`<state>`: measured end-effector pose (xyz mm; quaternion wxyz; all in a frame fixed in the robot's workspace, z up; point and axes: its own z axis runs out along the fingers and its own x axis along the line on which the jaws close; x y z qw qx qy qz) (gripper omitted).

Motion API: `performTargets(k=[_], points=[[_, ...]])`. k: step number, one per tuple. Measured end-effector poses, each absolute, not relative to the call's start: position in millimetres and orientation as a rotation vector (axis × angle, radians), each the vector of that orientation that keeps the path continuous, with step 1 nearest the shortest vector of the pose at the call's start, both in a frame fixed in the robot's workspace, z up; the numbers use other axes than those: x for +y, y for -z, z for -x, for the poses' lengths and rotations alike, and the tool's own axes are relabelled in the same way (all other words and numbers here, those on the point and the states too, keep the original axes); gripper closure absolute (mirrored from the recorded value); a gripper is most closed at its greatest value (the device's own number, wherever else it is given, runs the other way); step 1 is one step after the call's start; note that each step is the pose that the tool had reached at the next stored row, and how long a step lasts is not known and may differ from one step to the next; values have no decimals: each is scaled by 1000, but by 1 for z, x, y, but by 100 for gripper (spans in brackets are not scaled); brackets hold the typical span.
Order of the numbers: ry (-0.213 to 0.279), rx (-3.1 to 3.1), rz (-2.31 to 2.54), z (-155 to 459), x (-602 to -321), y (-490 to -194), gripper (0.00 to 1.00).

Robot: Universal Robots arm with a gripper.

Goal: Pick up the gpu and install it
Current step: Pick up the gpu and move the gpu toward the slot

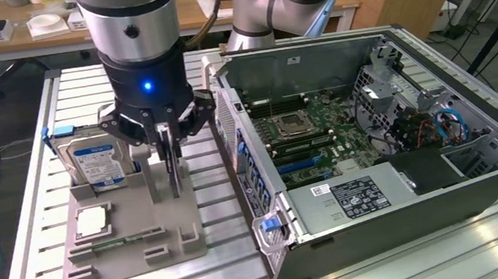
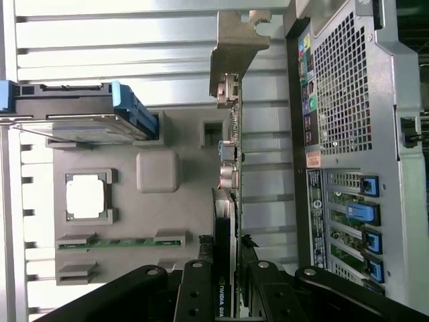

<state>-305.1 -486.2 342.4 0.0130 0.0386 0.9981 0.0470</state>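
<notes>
Gripper (image 1: 168, 137): clamped on the gpu, a jaw against each flat face.
Gpu (image 1: 175, 170): thin black card, edge-on and upright over the grey holder tray (image 1: 181, 238), just beside the hard drive; its top is hidden inside the gripper.
Gpu lower edge: seated in the tray or clear of it, cannot tell.
Bracket (image 2: 236, 47): silver end plate of the card.
Hard drive (image 1: 95, 167): upright in the tray, one corner hidden behind the gripper.
CPU chip (image 1: 92, 222): flat in a tray recess.
Computer case (image 1: 364, 197): open-sided, on the exterior view's right; motherboard (image 1: 322, 139) partly hidden by the near wall.
</notes>
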Motion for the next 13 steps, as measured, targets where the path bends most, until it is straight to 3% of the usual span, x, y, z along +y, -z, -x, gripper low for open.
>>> performTargets(k=[13], points=[[-146, 3110, -120, 305, -486, -354, 74]])
